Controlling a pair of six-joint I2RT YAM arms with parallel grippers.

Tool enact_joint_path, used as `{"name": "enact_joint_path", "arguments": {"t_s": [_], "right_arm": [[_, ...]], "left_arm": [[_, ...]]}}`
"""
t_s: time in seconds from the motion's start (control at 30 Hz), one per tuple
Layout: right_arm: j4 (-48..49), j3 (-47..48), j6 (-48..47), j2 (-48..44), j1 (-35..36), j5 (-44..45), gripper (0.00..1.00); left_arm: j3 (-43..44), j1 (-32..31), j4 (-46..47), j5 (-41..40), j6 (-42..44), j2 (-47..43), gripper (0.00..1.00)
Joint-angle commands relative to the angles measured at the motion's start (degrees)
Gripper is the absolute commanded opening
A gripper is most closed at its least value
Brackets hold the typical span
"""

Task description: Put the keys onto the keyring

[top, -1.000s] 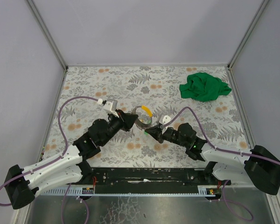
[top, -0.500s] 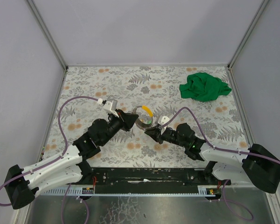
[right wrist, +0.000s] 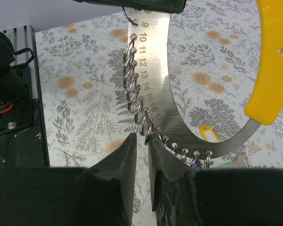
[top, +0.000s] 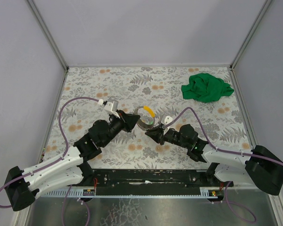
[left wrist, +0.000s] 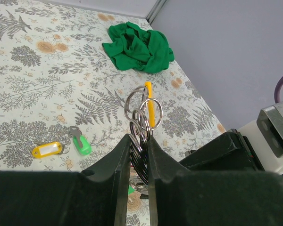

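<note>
The keyring (left wrist: 142, 109) is a curved silvery band (right wrist: 158, 70) stamped with numbers, hung with several small split rings and ending in a yellow plastic piece (right wrist: 272, 70). My left gripper (left wrist: 139, 137) is shut on it and holds it above the table (top: 144, 117). Two keys lie on the table below: one with a yellow tag (left wrist: 47, 149), one with a green tag (left wrist: 80, 142). My right gripper (right wrist: 142, 137) stands slightly open just under the row of rings. One ring touches its right fingertip (right wrist: 156, 143), and a ring's end hangs between the tips of the jaws.
A crumpled green cloth (top: 206, 87) lies at the far right of the patterned table (top: 94, 84). Grey walls enclose the table on three sides. The black base rail (right wrist: 14, 113) runs along the near edge.
My right gripper's jaws have parted a little and its tip has shifted slightly left beneath the keyring. The left gripper and the keyring have stayed put.
</note>
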Motion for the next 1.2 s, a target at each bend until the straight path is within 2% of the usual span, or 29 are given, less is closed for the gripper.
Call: {"name": "enact_joint_path", "arguments": {"t_s": [0.0,0.17,0.33,0.47,0.83,1.07,1.17], "right_arm": [[7.51,0.28,1.46,-1.01,0.51,1.75,0.21],[7.02,-0.19,1.2,-1.58,0.52,2.49,0.15],[5.61,-0.09,0.18,-1.97,0.53,2.5,0.04],[3.34,0.09,-0.33,-2.42,0.51,1.52,0.0],[-9.48,1.16,-0.79,-8.03,0.45,-0.72,0.0],[-18.11,2.02,0.26,-9.33,0.44,-1.7,0.0],[-20.33,2.3,1.08,-8.32,0.45,-2.16,0.0]], "left_arm": [[1.69,-0.24,3.55,0.96,-0.83,-0.52,0.0],[1.71,-0.25,3.2,0.74,-0.67,-0.72,0.0],[1.58,-0.3,2.91,0.64,-0.65,-0.91,0.0],[1.46,-0.27,2.49,0.24,-0.53,-1.34,0.0],[-1.65,-0.27,1.9,0.19,-3.29,-2.11,0.01],[-10.21,-0.29,4.98,2.37,-10.93,-3.33,0.09],[-14.16,-0.33,7.5,3.36,-14.24,-3.52,0.17]]}}
